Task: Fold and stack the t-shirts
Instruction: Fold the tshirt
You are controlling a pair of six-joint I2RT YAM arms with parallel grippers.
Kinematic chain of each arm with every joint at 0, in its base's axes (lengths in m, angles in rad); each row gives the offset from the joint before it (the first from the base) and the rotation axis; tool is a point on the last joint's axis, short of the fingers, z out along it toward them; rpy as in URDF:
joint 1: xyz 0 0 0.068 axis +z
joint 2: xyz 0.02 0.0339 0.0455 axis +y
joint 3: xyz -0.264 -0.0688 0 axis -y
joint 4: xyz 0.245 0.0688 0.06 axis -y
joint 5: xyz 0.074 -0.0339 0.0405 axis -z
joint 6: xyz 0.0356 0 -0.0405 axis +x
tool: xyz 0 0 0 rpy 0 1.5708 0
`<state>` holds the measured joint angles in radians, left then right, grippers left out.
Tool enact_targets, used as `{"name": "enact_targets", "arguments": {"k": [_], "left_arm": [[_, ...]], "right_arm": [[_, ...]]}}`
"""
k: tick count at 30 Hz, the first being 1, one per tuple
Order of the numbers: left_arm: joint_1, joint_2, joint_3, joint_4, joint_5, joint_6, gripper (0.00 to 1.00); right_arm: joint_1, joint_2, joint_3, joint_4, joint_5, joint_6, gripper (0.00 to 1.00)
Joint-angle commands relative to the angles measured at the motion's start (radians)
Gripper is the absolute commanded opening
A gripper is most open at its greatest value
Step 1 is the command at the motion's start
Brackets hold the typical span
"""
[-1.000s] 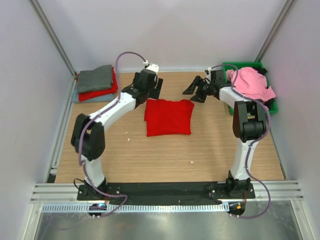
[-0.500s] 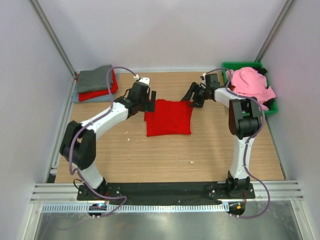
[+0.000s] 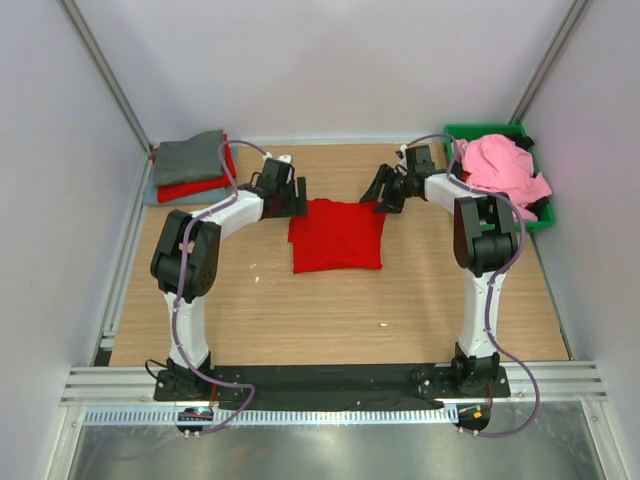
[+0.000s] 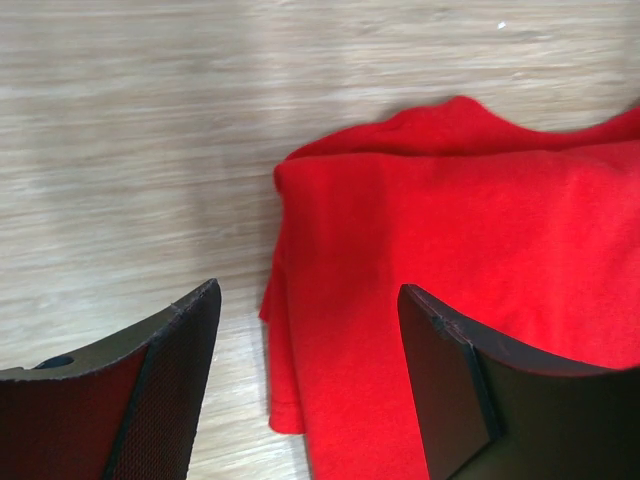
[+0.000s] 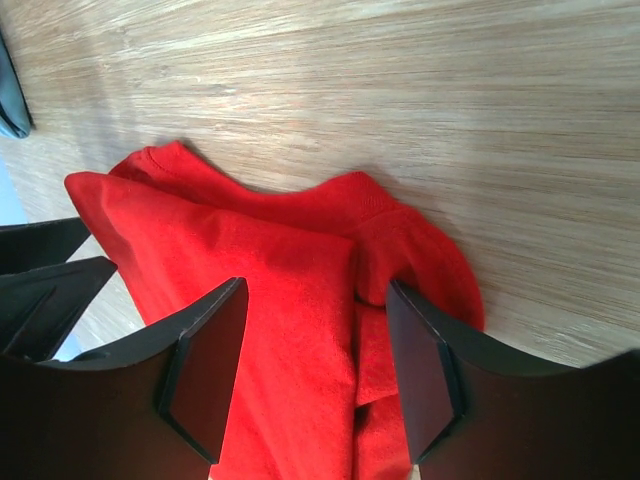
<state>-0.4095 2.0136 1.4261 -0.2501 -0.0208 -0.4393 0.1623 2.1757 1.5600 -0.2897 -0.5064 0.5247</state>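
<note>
Folded red t-shirt (image 3: 336,235) mid-frame on counter (image 3: 300,310). Left gripper (image 3: 288,198), right gripper (image 3: 386,190): jaws spread over its top corners, nothing pinched. Best pinch all layers at both corners together, lift level, then carry to stack (image 3: 190,165) upper left.

Soft, even overhead light fills the top view, and shadows are faint. In both wrist views pale glare streaks the wooden table (image 4: 130,130). The left gripper (image 4: 308,300) looms dark and slightly blurred, and the red t-shirt (image 4: 480,260) looks oversaturated.
</note>
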Motion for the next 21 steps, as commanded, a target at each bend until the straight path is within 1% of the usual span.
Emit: {"name": "enact_targets", "arguments": {"k": [1, 6, 9, 10, 11, 12, 13, 14, 15, 16, 17, 18, 21], "left_arm": [[0.014, 0.002, 0.028, 0.081, 0.055, -0.026, 0.72], [0.034, 0.034, 0.039, 0.106, 0.079, -0.032, 0.69], [0.044, 0.057, 0.043, 0.124, 0.104, -0.036, 0.63], [0.046, 0.068, 0.045, 0.130, 0.113, -0.039, 0.57], [0.051, 0.073, 0.048, 0.138, 0.128, -0.041, 0.53], [0.051, 0.079, 0.053, 0.143, 0.137, -0.042, 0.47], [0.052, 0.088, 0.065, 0.144, 0.145, -0.039, 0.34], [0.051, 0.094, 0.072, 0.143, 0.165, -0.036, 0.26], [0.051, 0.096, 0.080, 0.144, 0.171, -0.033, 0.19], [0.052, 0.097, 0.088, 0.143, 0.176, -0.027, 0.07], [0.052, 0.094, 0.095, 0.141, 0.182, -0.024, 0.01], [0.052, 0.090, 0.097, 0.141, 0.185, -0.024, 0.00], [0.051, 0.053, 0.089, 0.140, 0.193, -0.019, 0.00]], "right_arm": [[0.013, -0.007, 0.034, 0.000, 0.012, -0.019, 0.63], [0.022, 0.018, 0.058, 0.009, -0.004, 0.001, 0.58], [0.032, 0.038, 0.078, 0.007, -0.014, 0.003, 0.53], [0.034, 0.041, 0.080, 0.006, -0.015, 0.008, 0.51], [0.036, 0.044, 0.081, 0.011, -0.023, 0.008, 0.43], [0.036, 0.047, 0.083, 0.011, -0.023, 0.011, 0.38], [0.036, 0.045, 0.078, 0.017, -0.026, 0.014, 0.33], [0.036, 0.045, 0.080, 0.018, -0.027, 0.017, 0.23], [0.036, 0.044, 0.078, 0.017, -0.029, 0.017, 0.18], [0.034, 0.039, 0.077, 0.018, -0.029, 0.017, 0.15], [0.037, 0.036, 0.080, 0.008, -0.023, 0.014, 0.12], [0.037, 0.033, 0.083, 0.001, -0.017, 0.012, 0.10], [0.040, 0.007, 0.081, -0.011, -0.015, 0.011, 0.05]]}}
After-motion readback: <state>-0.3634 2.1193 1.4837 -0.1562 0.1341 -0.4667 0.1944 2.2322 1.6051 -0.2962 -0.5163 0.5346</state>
